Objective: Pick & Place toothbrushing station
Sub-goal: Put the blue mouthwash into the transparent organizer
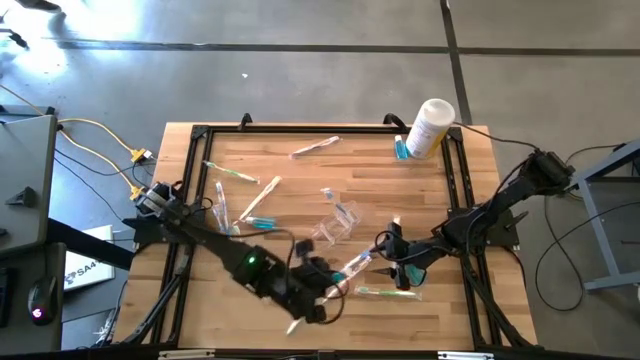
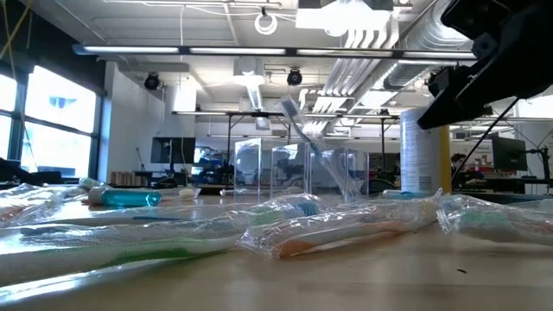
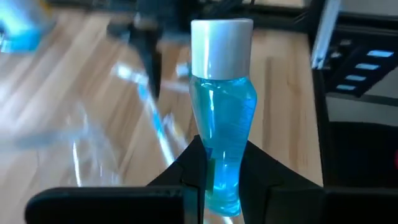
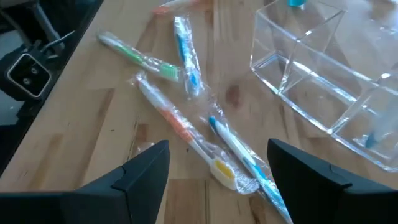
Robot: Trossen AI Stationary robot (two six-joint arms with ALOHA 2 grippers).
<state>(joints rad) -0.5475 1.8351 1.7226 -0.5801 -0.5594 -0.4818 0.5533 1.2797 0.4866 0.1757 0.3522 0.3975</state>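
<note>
Toothbrushes in clear crinkly wrappers lie scattered over the slatted wooden surface (image 1: 300, 190), with a clear plastic compartment organiser (image 1: 338, 222) standing near the middle. The left claw (image 3: 224, 177) is clamped on a small teal tube with a white cap (image 3: 221, 112), held upright between its fingers; in the high view that claw (image 1: 315, 300) sits at the near edge and only a bit of the tube can be made out there. The right claw (image 4: 217, 168) hangs with its fingers spread wide and nothing between them, just above a cluster of wrapped brushes.

Under the right claw four brushes can be counted: a green-handled one (image 4: 140, 56), a blue one (image 4: 186, 53), an orange-and-white one (image 4: 180, 127) and a second blue one (image 4: 239, 149), the last running out of sight behind a finger. Beyond the left claw, further brushes lie well apart, a teal one (image 1: 230, 172), a white one (image 1: 262, 196) and a pink-tipped one (image 1: 315, 147) among them; an exact total is hard to give from above. A green brush (image 1: 385, 293) lies just beside the right claw.

A white cylindrical bottle (image 1: 430, 127) stands at the far right corner of the surface. The organiser's far compartments are cut off in the right wrist view. The low view shows blurred wrappers in front of a workshop with ceiling ducts, lamps and windows.
</note>
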